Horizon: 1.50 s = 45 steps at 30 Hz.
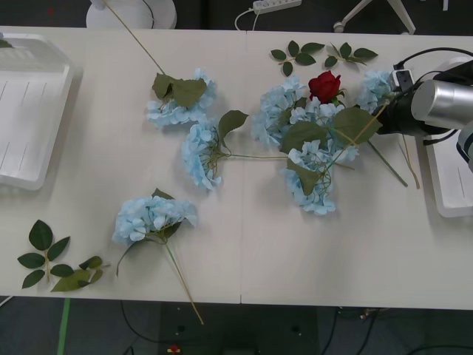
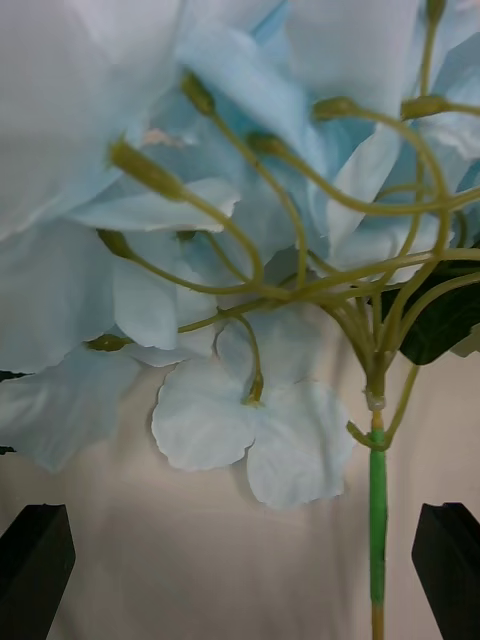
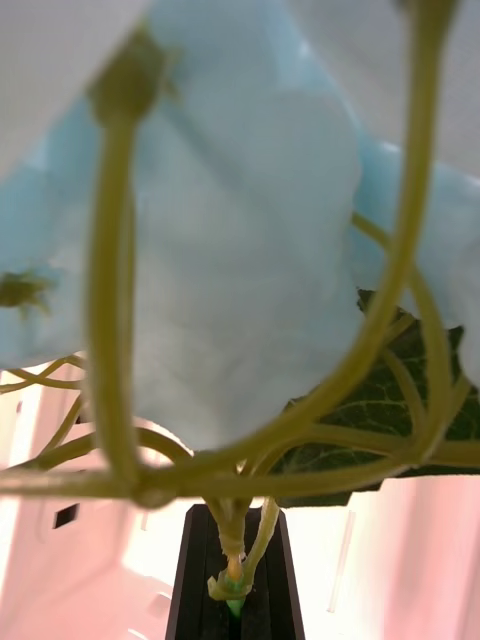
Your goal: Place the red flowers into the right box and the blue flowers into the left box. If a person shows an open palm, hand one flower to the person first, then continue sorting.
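Front view: pale sky-blue hydrangea-like flower clusters (image 1: pixel 304 140) lie scattered across the white surface (image 1: pixel 244 244), a deep-red rose head (image 1: pixel 324 86) among them. Shallow white slotted baskets sit at the left (image 1: pixel 29 111) and right (image 1: pixel 452 185) edges.

Right wrist view: right end effector (image 2: pixel 240 565) spread wide, empty, near a blue cluster's stem (image 2: pixel 377 520).

Left wrist view: left end effector (image 3: pixel 235 590) clamped on a blue flower stem (image 3: pixel 234 575).

The white surface (image 1: pixel 244 251) carries pale blue flowers (image 1: pixel 307 133) and one red flower (image 1: pixel 324 86) heaped just beside the right claw (image 1: pixel 392 92). More blue clusters (image 1: pixel 151 218) lie well apart from the claw, and loose leaf sprigs (image 1: pixel 55 262) farther still. One white box (image 1: pixel 451 185) sits near the claw, another (image 1: pixel 29 111) at the surface's opposite end.
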{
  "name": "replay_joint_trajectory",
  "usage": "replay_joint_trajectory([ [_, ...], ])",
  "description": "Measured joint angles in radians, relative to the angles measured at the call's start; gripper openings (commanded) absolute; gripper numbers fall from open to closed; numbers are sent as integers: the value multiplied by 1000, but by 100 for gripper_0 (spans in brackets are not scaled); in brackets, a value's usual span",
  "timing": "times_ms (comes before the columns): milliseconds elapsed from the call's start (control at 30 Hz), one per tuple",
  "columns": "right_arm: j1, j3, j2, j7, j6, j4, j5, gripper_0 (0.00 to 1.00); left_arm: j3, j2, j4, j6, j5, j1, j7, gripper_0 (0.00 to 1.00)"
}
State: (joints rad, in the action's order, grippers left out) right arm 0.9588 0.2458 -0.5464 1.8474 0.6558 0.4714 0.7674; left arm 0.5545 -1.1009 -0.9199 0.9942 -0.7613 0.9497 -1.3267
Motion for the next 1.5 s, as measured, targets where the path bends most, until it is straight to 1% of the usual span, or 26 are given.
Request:
replay_joint_trajectory([
  [133, 0, 33, 17, -1, -39, -21, 0, 100, 0, 0, 7, -77, 123, -77, 0, 0],
  [267, 2, 43, 28, -2, -43, -29, -3, 100, 0, 0, 8, -154, 189, -152, 0, 1],
  [300, 2, 43, 29, -3, -44, -29, -6, 100, 0, 0, 8, -162, 193, -165, 0, 11],
  [333, 2, 43, 30, -3, -45, -31, -8, 100, 0, 0, 8, -165, 195, -174, 0, 32],
  [367, 3, 43, 30, -4, -46, -33, -9, 100, 0, 0, 8, -166, 196, -182, 0, 49],
  [400, 5, 43, 31, -4, -47, -38, -9, 100, 0, 0, 8, -166, 197, -186, 0, 62],
  [433, 7, 43, 31, -4, -49, -43, -9, 100, 0, 0, 8, -166, 197, -188, 0, 78],
  [467, 11, 43, 32, -4, -52, -51, -9, 100, 0, 0, 9, -166, 198, -188, 0, 83],
  [500, 15, 43, 33, -4, -55, -60, -9, 100, 0, -1, 9, -166, 198, -188, 0, 92],
  [533, 19, 43, 34, -4, -57, -68, -10, 100, 0, -1, 9, -166, 199, -188, 0, 98],
  [567, 24, 43, 36, -4, -59, -77, -10, 90, 0, -1, 9, -167, 199, -188, 0, 100],
  [600, 28, 43, 36, -4, -59, -84, -11, 75, 0, -1, 9, -168, 199, -188, 0, 100],
  [633, 31, 43, 37, -4, -59, -89, -12, 62, 0, -1, 8, -169, 199, -188, 0, 100],
  [700, 34, 43, 38, -4, -59, -96, -19, 41, 0, -4, 5, -171, 197, -188, 0, 100],
  [733, 35, 43, 40, -4, -59, -98, -22, 26, 0, -6, 2, -171, 194, -188, 0, 100],
  [800, 36, 43, 42, -4, -59, -100, -26, 13, 0, -9, -5, -171, 174, -188, 0, 100],
  [900, 36, 43, 42, -4, -60, -105, -32, 1, 0, -14, -19, -171, 119, -188, 0, 100],
  [967, 37, 43, 42, -4, -60, -108, -33, 0, 0, -17, -35, -165, 65, -188, 0, 100],
  [1033, 37, 44, 42, -4, -60, -110, -37, 0, -3, -20, -62, -128, 3, -188, 0, 100],
  [1133, 37, 49, 42, -4, -57, -113, -39, 0, -35, -28, -135, -3, -90, -189, 0, 100],
  [1233, 39, 53, 42, -4, -47, -113, -41, 0, -136, -33, -234, 120, -172, -220, 0, 100],
  [1300, 43, 54, 41, -4, -33, -114, -41, 0, -237, -33, -318, 184, -218, -269, 0, 100],
  [1400, 51, 54, 34, -4, 16, -112, -40, 0, -405, -33, -468, 266, -290, -381, 1, 100],
  [1500, 57, 53, 8, -3, 139, -93, -36, 0, -538, -35, -649, 323, -342, -514, 15, 100],
])
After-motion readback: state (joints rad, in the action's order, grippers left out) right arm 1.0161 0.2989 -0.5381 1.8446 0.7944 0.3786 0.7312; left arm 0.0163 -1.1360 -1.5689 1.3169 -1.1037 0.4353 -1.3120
